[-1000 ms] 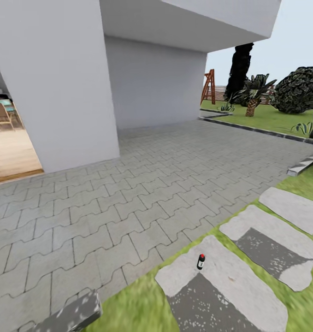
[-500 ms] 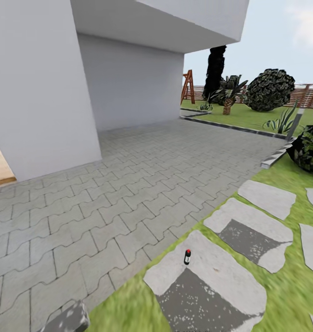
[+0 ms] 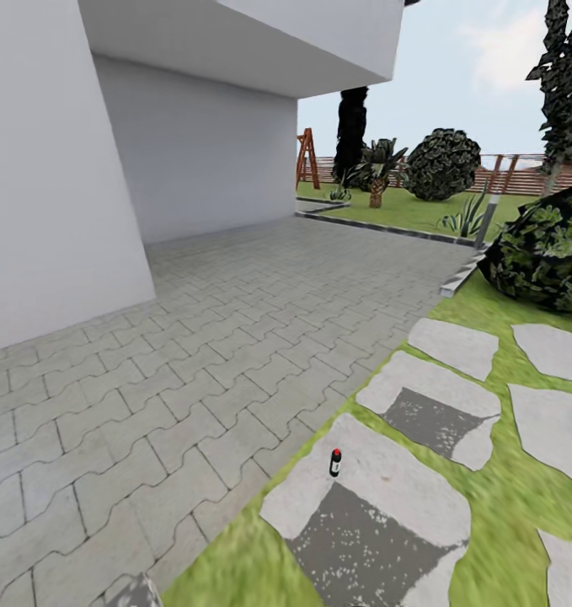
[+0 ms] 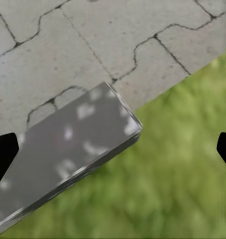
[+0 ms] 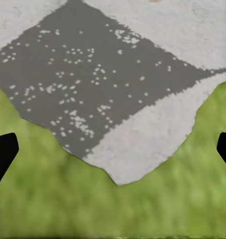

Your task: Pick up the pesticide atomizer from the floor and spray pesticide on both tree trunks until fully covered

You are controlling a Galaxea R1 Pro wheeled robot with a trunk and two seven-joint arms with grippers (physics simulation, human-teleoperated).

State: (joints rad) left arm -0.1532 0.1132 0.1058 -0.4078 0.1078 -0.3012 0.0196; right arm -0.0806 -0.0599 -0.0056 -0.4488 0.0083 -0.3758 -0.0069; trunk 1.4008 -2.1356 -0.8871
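Observation:
The pesticide atomizer (image 3: 335, 463), a small dark bottle with a red cap, stands upright on the far left part of a pale stepping stone (image 3: 403, 489) set in the grass floor (image 3: 496, 539). It is a short way ahead of me, slightly right of centre. My left gripper (image 4: 113, 154) is open above a grey kerb block (image 4: 68, 149), with its dark fingertips (image 4: 3, 154) far apart. My right gripper (image 5: 113, 154) is open too, over a dark-patched stone (image 5: 108, 74) and grass, holding nothing. A tall tree and its trunk are partly in view at the top right.
A white house wall (image 3: 58, 169) rises at the left over interlocking grey paving (image 3: 193, 337). More stepping stones (image 3: 441, 392) lead right towards a leafy bush (image 3: 547, 253). Lawn, dark shrubs and a brown slat fence (image 3: 530, 177) lie far behind. A kerb block (image 3: 134, 594) sits near my base.
The whole picture has slid left, so the camera has turned right: the indoor room has left view and the bush and fence have come in. The atomizer stands as before.

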